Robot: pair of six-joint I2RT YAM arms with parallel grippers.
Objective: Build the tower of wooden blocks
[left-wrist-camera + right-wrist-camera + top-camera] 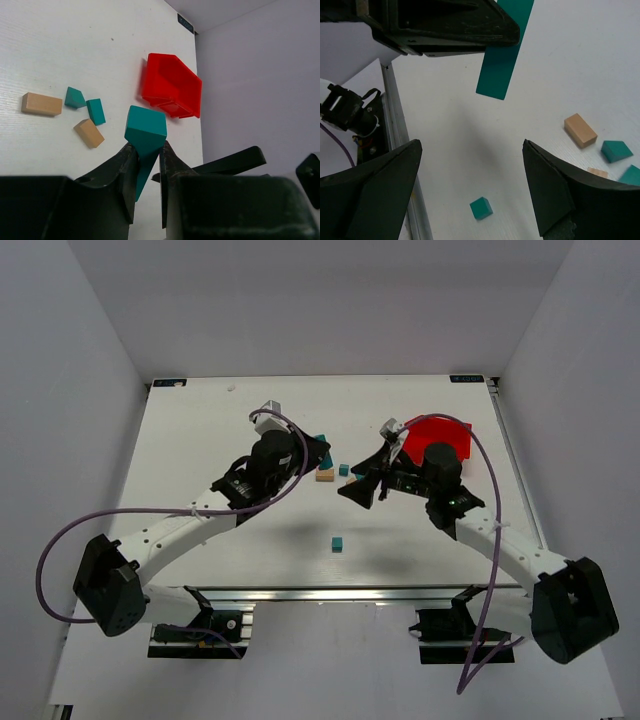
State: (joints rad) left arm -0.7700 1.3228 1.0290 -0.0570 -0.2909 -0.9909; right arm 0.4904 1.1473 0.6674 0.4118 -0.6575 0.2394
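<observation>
You have the long teal block [145, 129] pinched near its middle in your left gripper [146, 148], off the table [75, 50]. Your right gripper [471, 145] gapes empty. No tower stands yet, and the loose pieces [89, 133] lie scattered. That mid-grip leaves both ends free, so the block may pivot or drop on placement.

From my console, the long teal block [145, 135] is held aloft; tan blocks [41, 104] and teal pieces [95, 111] lie scattered flat below.
</observation>
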